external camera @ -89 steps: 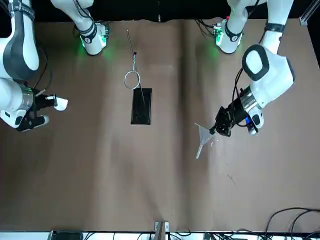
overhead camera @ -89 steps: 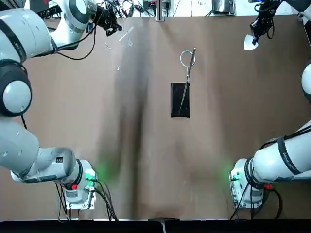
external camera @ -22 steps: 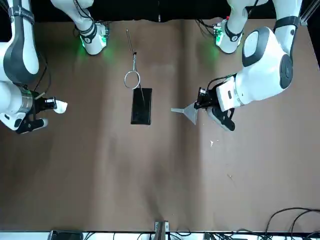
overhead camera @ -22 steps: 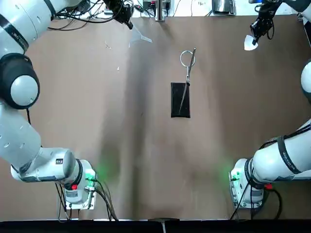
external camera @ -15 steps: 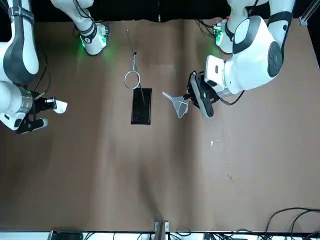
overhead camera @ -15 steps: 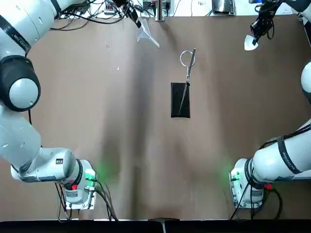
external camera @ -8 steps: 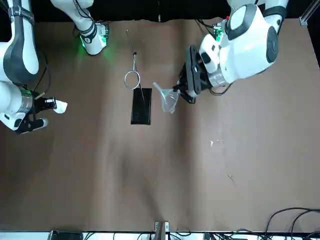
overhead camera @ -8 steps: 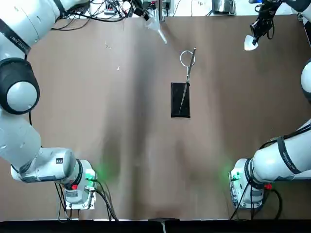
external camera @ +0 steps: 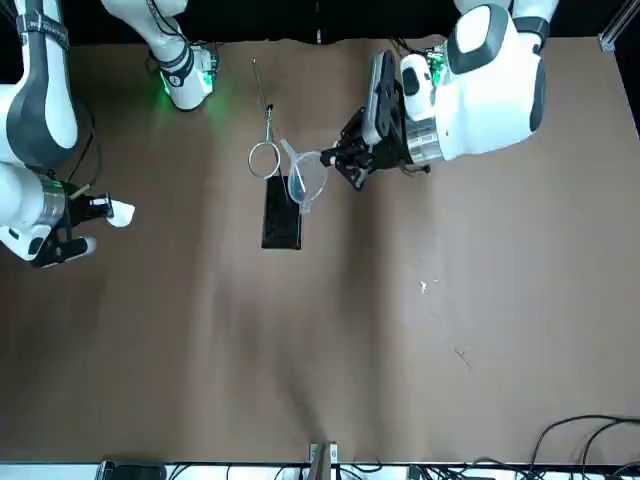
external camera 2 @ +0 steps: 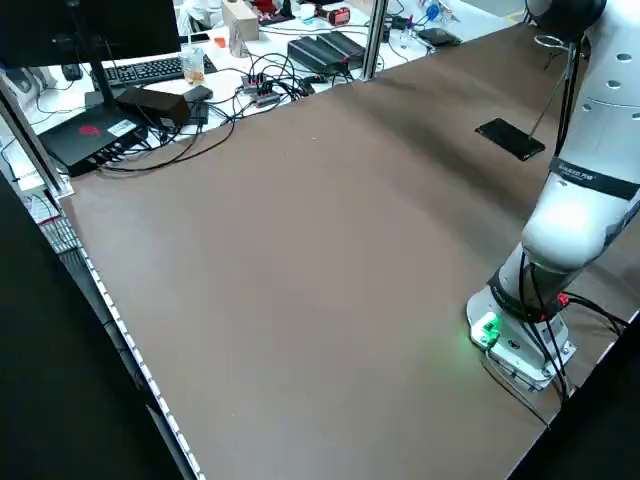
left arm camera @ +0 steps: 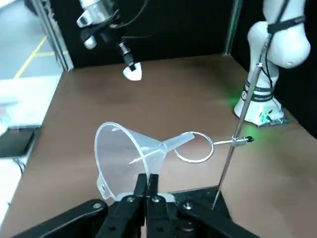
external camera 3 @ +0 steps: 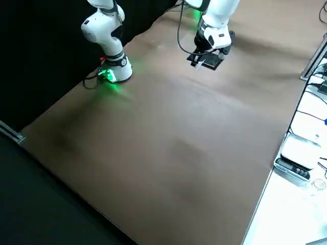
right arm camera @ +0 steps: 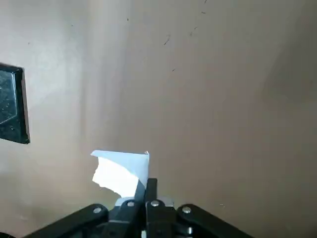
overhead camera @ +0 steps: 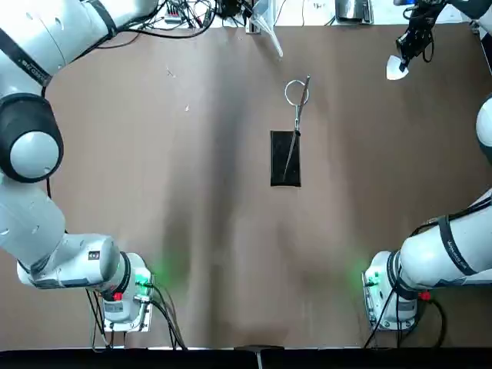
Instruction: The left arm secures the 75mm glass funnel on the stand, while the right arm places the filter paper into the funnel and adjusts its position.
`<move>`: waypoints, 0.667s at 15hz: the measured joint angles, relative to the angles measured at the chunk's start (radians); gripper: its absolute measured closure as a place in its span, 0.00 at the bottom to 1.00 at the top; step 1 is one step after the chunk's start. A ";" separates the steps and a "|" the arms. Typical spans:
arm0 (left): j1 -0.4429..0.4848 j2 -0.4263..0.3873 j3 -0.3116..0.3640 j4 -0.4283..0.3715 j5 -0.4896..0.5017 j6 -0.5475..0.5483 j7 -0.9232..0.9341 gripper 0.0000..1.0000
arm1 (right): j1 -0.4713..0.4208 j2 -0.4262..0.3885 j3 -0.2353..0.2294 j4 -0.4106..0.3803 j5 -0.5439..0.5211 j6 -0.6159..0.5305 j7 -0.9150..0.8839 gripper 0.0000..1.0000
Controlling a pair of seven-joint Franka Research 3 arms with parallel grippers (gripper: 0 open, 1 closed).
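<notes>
The funnel (left arm camera: 130,157) is in my left gripper (left arm camera: 147,179), its rim pinched between my closed fingers, cone tilted over, stem slanting toward the ring (left arm camera: 194,147). From the wrist the stem's tip overlaps the ring's edge; I cannot tell whether they touch. In the top view that gripper is cut off at the far edge, and the clear cone is hard to make out. The ring sits on the rod (left arm camera: 237,130) above the base (overhead camera: 285,158), which my own fingers partly hide in the wrist view. Well apart, on the far right, my right gripper (right arm camera: 151,182) pinches the paper (right arm camera: 122,171), whose lower end is hidden behind the fingertips. The right side view shows neither the funnel nor the ring.
</notes>
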 joint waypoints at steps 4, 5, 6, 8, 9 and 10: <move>-0.024 0.000 -0.004 0.000 -0.007 0.007 0.193 0.98 | 0.000 0.000 0.000 0.000 0.000 0.000 0.000 0.99; -0.025 0.000 -0.004 0.000 -0.004 0.007 0.226 0.98 | 0.000 0.000 0.000 0.000 0.000 0.000 0.000 0.99; -0.026 0.000 -0.005 0.000 0.024 0.007 0.252 0.98 | 0.000 0.000 0.000 0.000 0.000 0.000 0.000 0.99; -0.037 -0.001 -0.006 0.000 0.097 0.007 0.266 0.98 | 0.000 0.000 0.000 0.000 0.000 0.000 0.000 0.99; -0.047 -0.002 -0.007 0.001 0.132 0.009 0.268 0.98 | 0.000 0.000 0.000 0.000 0.000 0.000 0.000 0.99; -0.060 -0.004 -0.007 0.002 0.171 0.012 0.268 0.98 | 0.000 0.000 0.000 0.000 0.000 0.000 0.000 0.99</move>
